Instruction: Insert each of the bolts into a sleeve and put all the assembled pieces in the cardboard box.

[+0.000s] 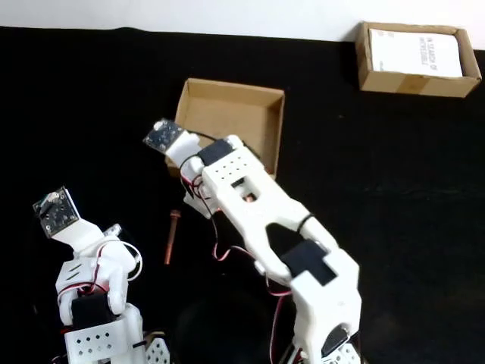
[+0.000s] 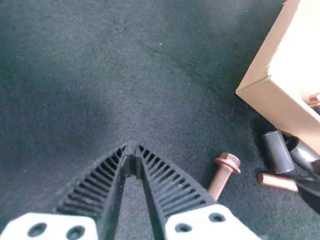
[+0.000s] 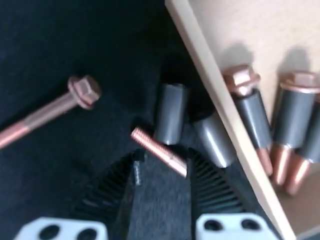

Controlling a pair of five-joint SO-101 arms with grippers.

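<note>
Bolt meets sleeve at the near corner of the cardboard box [image 1: 227,117]: the right tool [image 3: 164,157], jaws partly open, straddles a headless-looking bolt shank [image 3: 159,151] that slants across the gap, its threaded end pointing away from the box wall. Whether the jaws actually pinch it cannot be told.

Just beyond, a grey sleeve [image 3: 171,120] lies on the table [image 1: 379,189] with its long axis roughly along the box wall, and a second sleeve [image 3: 215,141] lies against that wall. The shank sits askew to the first sleeve, so it likely needs turning before it will enter.

A loose bolt [image 1: 173,236] lies well out from the box, between the two arms, head toward the box. The left tool [image 2: 131,159], jaws closed and empty, hovers well to the left of its head, and the right tool is the nearer of the two to it.

From the right wrist, assembled pieces [image 3: 252,117] rest inside the box against the wall; from above, the right arm covers that corner and the sleeves.
</note>
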